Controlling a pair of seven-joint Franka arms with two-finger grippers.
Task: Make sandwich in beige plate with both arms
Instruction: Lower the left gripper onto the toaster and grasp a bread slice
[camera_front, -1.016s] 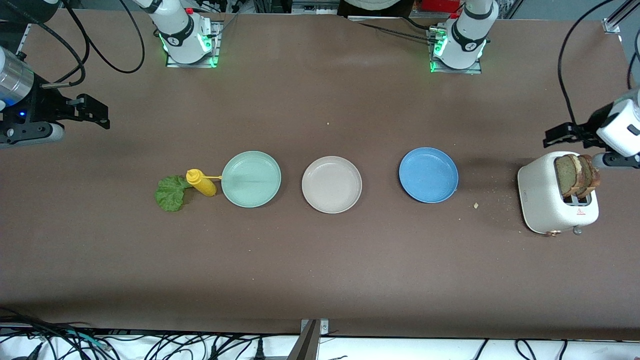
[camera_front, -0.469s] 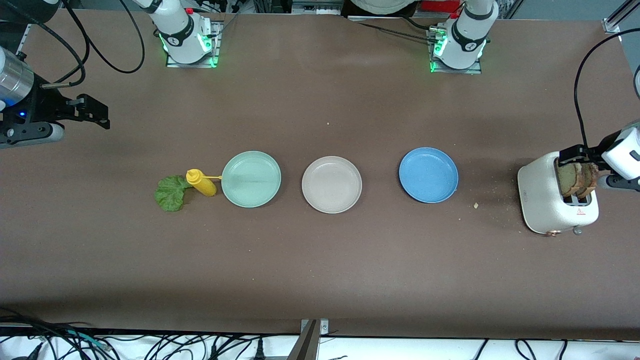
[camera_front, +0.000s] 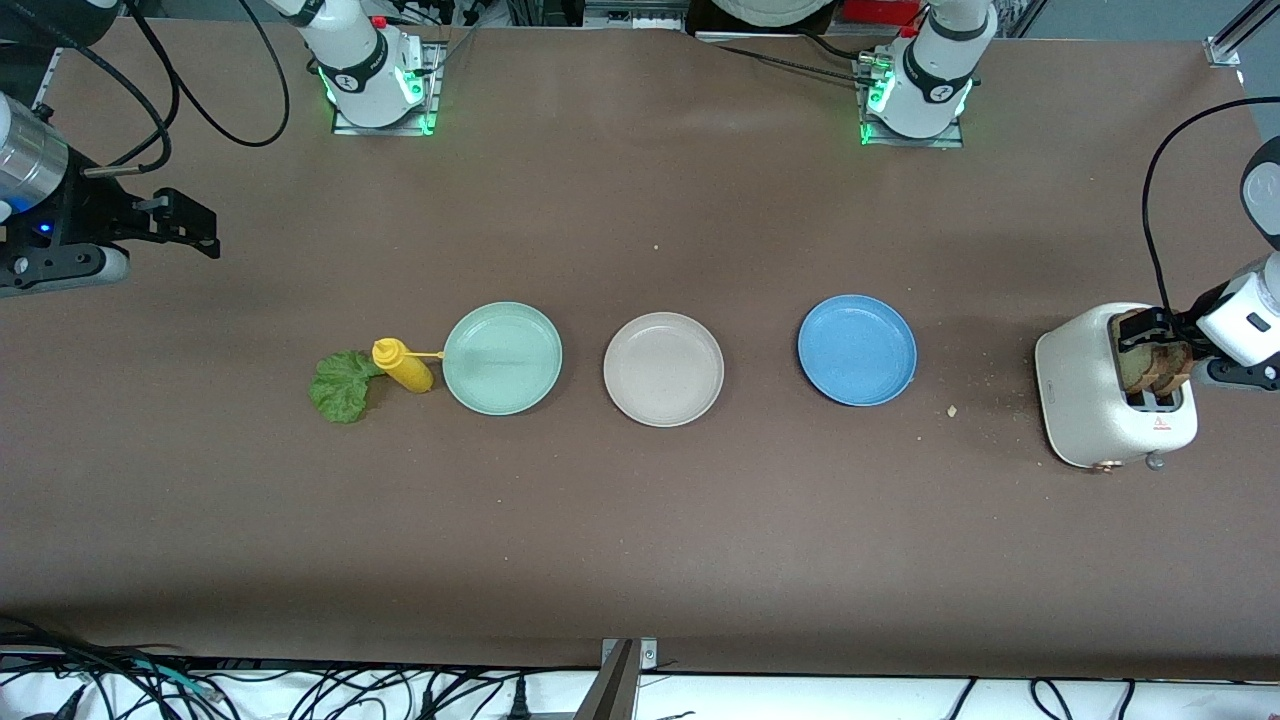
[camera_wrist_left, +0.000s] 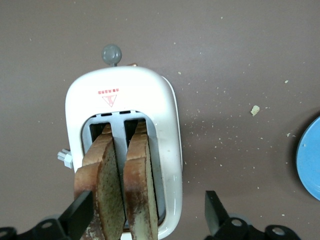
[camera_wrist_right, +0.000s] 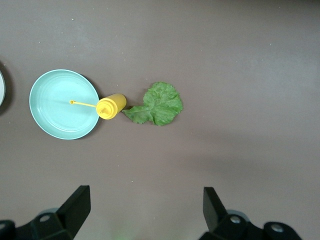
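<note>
Standing on edge in the toaster (camera_wrist_left: 150, 100), two bread slices (camera_wrist_left: 117, 185) rise upright between my left gripper's (camera_wrist_left: 145, 215) wide-spread fingers (camera_wrist_left: 80, 212), which straddle both without pinching; brown, dark-crusted. My right gripper (camera_wrist_right: 145, 210) waits, fingers spread and empty, over bare tabletop (camera_front: 640, 540) near the flat lettuce leaf (camera_wrist_right: 157, 105). Well away from both sits the beige plate (camera_front: 663, 369).
</note>
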